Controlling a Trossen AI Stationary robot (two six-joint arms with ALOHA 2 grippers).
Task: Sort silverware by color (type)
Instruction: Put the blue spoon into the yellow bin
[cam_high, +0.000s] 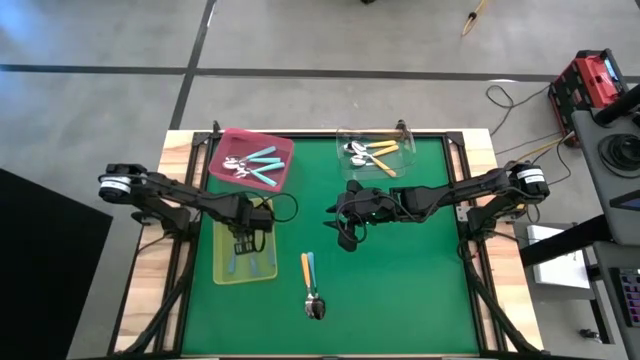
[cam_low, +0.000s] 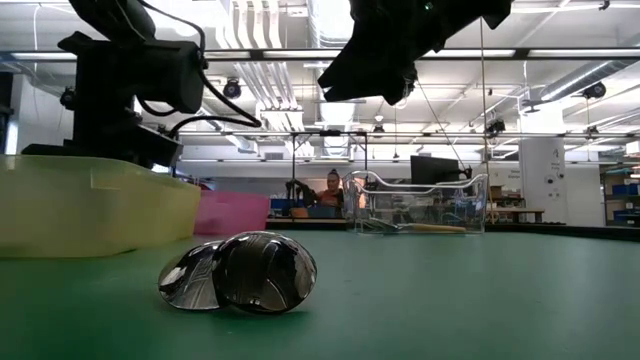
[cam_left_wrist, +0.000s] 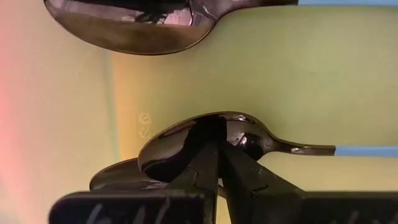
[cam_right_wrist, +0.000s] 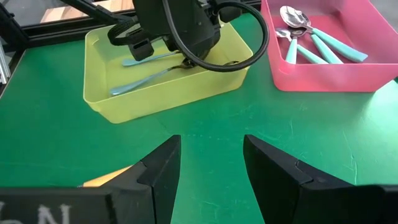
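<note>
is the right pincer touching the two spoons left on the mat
Apart. The high view shows the open right pincer above bare green mat, with a clear strip of mat between it and the two spoons.

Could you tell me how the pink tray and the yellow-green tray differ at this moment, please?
The pink tray sits tilted at the table's far edge; the yellow-green tray lies square, nearer the front. The pink tray holds teal-handled spoons, the yellow-green tray light-blue-handled spoons. The left end effector, shut, reaches into the yellow-green tray; nothing reaches into the pink tray. Both are rectangular and hold one handle colour.
</note>
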